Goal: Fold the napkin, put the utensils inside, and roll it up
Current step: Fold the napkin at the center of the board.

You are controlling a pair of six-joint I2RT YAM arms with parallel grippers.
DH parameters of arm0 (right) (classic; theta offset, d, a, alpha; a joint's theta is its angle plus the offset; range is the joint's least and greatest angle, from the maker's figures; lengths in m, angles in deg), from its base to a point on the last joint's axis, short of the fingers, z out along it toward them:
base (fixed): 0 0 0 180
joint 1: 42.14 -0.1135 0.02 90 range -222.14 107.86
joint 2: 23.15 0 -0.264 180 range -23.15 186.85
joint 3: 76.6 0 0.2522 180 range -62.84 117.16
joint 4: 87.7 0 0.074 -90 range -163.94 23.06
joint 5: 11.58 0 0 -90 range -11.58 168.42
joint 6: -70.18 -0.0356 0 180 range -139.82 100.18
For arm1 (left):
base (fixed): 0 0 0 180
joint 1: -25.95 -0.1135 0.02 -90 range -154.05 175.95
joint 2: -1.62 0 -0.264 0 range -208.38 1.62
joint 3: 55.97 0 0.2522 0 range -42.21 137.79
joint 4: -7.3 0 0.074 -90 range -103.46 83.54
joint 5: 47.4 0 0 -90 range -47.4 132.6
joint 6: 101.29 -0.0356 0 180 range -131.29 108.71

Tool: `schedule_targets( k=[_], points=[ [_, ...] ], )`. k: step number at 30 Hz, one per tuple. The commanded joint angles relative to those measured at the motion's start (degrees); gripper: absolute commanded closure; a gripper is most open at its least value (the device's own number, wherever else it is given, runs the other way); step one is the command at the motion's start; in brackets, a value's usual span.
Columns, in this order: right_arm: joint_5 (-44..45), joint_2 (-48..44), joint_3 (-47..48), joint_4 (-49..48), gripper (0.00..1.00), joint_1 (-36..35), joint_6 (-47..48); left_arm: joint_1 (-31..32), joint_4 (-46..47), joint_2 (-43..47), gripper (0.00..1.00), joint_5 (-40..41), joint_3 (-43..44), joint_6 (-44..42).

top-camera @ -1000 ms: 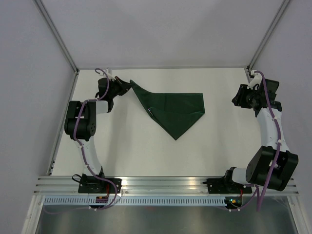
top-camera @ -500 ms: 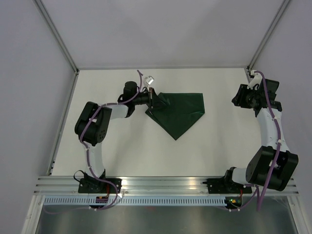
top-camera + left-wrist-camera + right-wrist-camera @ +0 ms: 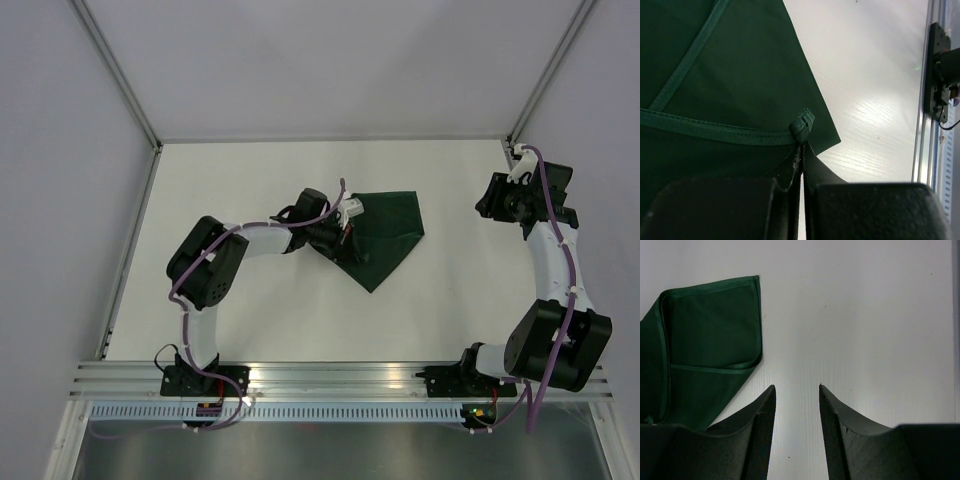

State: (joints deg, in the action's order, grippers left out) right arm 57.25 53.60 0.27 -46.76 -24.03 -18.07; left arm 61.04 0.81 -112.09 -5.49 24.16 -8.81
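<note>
The left end effector (image 3: 802, 150) is sitting low over the white tabletop (image 3: 280, 310) with its jaws pressed together, pinching a hemmed corner of the dark green napkin (image 3: 392, 228) at the cloth's nine o'clock side. The napkin is lying near the middle of the tabletop, partly folded over itself, with one point aiming toward six o'clock. Out at three o'clock, well apart from the cloth, the right end effector (image 3: 796, 389) is hovering over bare tabletop with its fingers spread and nothing between them.
</note>
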Motion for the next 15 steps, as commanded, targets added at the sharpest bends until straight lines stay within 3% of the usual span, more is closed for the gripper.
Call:
schedule_targets(
  k=[1, 11, 15],
  points=[
    [-0.80, -1.08, -0.27, -0.81, 0.54, -0.44, 0.17, 1.99, -3.84, 0.16, 0.98, 2.74, 2.10, -6.79],
    [-0.80, -0.29, -0.01, -0.55, 0.54, -0.79, 0.52, 7.53, -5.25, -2.39, 0.97, 9.59, 2.10, -8.72],
    [-0.81, -0.11, -0.09, -0.46, 0.54, -1.06, 0.61, 9.20, -5.51, -3.36, 0.85, 11.71, 2.45, -8.63]
  ],
)
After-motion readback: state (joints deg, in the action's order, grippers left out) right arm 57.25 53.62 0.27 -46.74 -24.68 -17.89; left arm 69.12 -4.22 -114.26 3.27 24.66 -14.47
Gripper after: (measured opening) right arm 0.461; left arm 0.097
